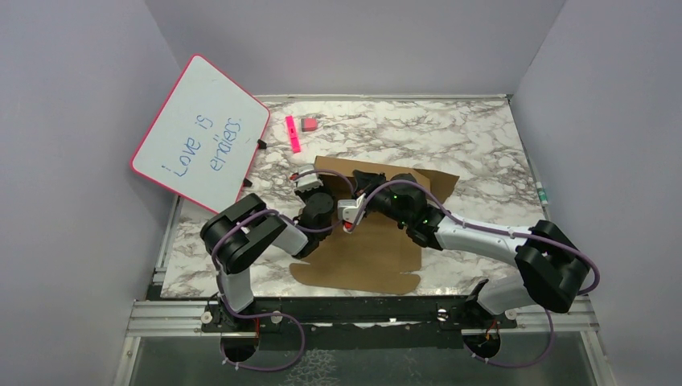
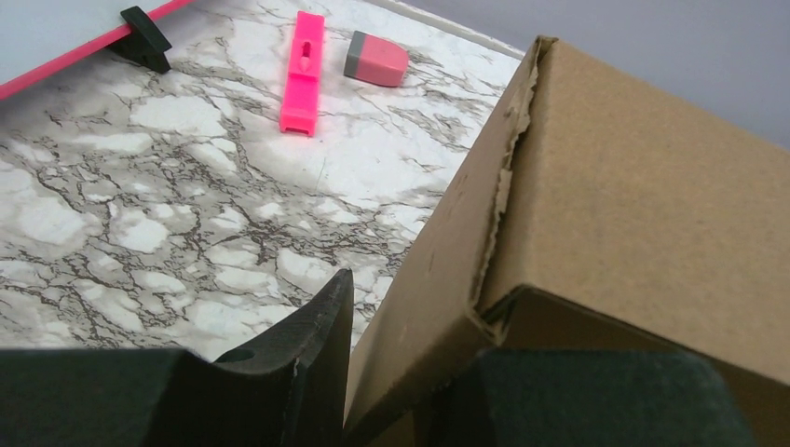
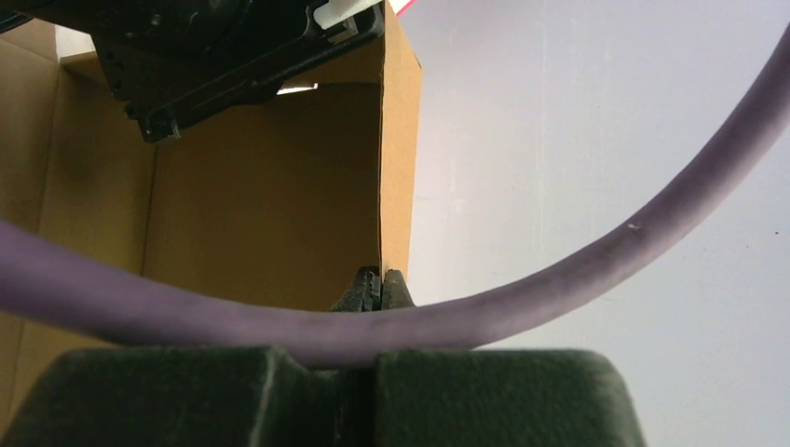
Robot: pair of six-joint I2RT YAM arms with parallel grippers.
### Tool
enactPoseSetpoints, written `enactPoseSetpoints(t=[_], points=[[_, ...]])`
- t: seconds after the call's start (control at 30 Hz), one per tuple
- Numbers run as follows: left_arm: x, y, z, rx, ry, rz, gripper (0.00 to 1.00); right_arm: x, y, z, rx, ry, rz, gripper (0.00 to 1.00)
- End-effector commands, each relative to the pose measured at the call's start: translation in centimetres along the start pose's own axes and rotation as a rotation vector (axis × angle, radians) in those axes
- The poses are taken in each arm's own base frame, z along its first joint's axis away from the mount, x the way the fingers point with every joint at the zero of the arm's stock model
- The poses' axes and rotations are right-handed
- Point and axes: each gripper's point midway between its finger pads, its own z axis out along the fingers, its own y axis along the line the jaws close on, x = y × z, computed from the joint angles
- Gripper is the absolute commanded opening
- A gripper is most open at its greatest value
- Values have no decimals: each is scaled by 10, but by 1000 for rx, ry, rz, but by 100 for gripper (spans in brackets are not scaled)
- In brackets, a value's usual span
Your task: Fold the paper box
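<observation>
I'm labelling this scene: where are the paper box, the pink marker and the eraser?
paper box (image 2: pixel 643 186): left wrist view, on its raised outer panel.
pink marker (image 2: pixel 303 73): left wrist view, middle of its body.
eraser (image 2: pixel 382 61): left wrist view, on its pink part.

Left arm (image 1: pixel 241 237): you're looking at bulky black rounded joint housings with a pale grey link below.
Right arm (image 1: pixel 482 235): the same black joints for you, joined by a smooth white tube.
Cables (image 3: pixel 559 279): purple, looping along both arms; one crosses your right wrist view as a thick arc.
Lights (image 1: pixel 395 195): tiny green dots on the right arm's black wrist.
Left finger (image 2: pixel 312 349): matte black, wedge-shaped, with a pale scuffed edge.
Right fingertips (image 3: pixel 371 284): black and narrow.
</observation>
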Motion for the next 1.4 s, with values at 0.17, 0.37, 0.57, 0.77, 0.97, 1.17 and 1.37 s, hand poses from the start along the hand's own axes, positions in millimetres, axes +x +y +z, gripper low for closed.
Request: enactPoseSetpoints(t=[0.17,0.37,0.57,0.77,0.97,1.17,1.37], points=[[-16,58,-1,-269,-64,-67,15,-5,39,-6,-99,-34,84,2],[-10,69,-2,-310,-53,-18,15,-2,42,-6,-105,-15,87,2],[0,36,-2,-95,55,72,28,-11,28,-3,-74,-56,95,2],[-15,20,-15,50,79,56,43,-11,21,0,-51,-56,98,3],[-27,18,-24,96,79,34,48,-17,14,1,-30,-83,110,4],[-40,11,-36,170,98,18,55,-12,15,0,-35,-60,104,5],[-45,13,-55,231,168,45,63,-10,17,-1,-32,-50,99,6]])
